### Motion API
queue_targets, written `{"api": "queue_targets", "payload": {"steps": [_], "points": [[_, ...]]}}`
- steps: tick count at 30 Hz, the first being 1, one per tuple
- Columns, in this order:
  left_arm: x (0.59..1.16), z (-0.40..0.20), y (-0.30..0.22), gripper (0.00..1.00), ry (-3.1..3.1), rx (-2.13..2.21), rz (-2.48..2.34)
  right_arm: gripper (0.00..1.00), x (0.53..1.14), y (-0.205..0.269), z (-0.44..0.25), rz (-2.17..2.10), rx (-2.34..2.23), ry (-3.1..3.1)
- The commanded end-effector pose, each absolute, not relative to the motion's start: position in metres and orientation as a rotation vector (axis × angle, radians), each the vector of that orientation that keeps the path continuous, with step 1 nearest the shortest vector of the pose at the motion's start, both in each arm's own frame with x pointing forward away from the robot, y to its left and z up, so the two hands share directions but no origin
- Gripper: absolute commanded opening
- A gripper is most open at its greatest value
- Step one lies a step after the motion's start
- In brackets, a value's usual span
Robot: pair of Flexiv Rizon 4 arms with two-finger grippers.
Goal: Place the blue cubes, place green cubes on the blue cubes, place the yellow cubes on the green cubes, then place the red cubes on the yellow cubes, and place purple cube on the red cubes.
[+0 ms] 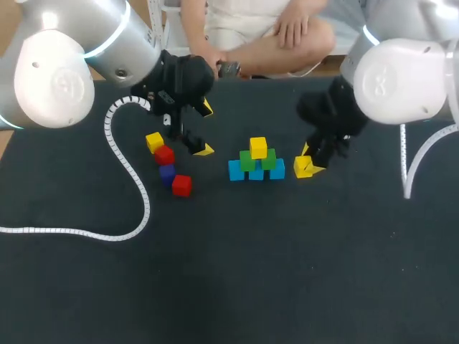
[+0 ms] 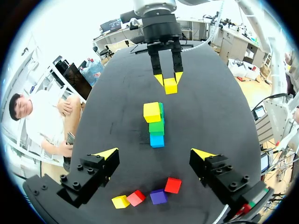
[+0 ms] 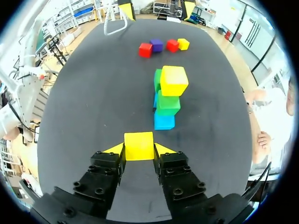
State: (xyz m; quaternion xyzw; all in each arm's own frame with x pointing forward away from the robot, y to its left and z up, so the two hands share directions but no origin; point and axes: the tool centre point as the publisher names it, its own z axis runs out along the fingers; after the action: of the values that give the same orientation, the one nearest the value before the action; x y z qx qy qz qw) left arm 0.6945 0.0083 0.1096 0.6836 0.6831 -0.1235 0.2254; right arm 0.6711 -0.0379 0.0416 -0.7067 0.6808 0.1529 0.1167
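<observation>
Well left of the cube pyramid (image 1: 256, 165) lie four loose cubes (image 1: 164, 155), yellow, red, purple, red. Between them and the pyramid hangs the left claw (image 1: 206, 129), spread wide. Just right of the pyramid, the right claw (image 3: 138, 149) pinches a yellow cube (image 3: 138, 144).

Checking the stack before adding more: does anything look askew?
Slightly. The top yellow cube seems to overhang the green cubes to one side, rather than sitting centred. Nothing else stands out.

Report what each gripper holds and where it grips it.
Right gripper holds a yellow cube, fingers pinching two opposite side faces. Left gripper is open, holding nothing.
</observation>
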Motion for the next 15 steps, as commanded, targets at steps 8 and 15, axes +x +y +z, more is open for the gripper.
{"api": "queue_targets", "payload": {"steps": [8,15], "points": [[0.696,0.11,0.008,1.0,1.887,1.889,-0.341,0.0,0.674,-0.028,0.054,0.409,-2.016,2.025],[0.696,0.11,0.008,1.0,1.887,1.889,-0.341,0.0,0.676,-0.024,0.06,0.391,-1.995,2.02]]}}
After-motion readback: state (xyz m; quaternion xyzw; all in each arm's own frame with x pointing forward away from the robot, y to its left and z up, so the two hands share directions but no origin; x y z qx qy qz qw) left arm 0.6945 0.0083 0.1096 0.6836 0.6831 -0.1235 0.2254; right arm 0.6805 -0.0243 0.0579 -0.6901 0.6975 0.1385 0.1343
